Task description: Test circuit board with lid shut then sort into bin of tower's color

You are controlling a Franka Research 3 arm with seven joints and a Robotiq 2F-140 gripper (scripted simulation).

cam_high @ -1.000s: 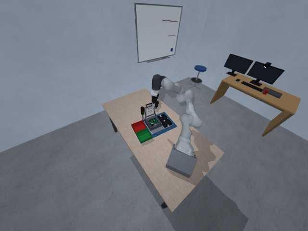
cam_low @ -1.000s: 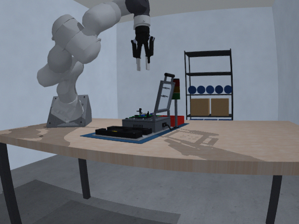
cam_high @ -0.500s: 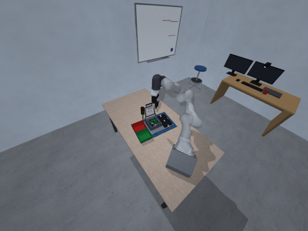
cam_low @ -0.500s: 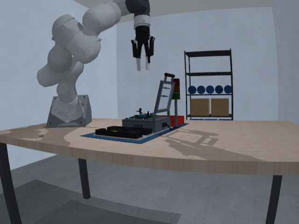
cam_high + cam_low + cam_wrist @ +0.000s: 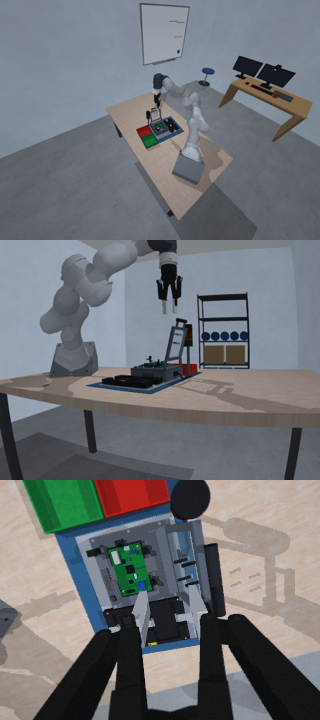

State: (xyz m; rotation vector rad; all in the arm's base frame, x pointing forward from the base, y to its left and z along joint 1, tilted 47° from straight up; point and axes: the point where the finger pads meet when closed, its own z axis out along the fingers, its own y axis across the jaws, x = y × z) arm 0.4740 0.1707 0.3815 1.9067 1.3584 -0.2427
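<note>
Raised lid (image 5: 176,344) and handle (image 5: 181,320) just below the fingers (image 5: 164,307), open air around them

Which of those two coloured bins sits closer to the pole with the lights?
The red bin. It stands right beside the signal tower, while the green bin lies on the red bin's far side, farther from the tower.

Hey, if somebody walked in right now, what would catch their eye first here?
Probably the big pale arm reaching over the table, its gripper hanging with nothing in it just above the handle of the tester's raised lid. Next, the green circuit board lying in the tester, beside the bright red bin and green bin.
</note>
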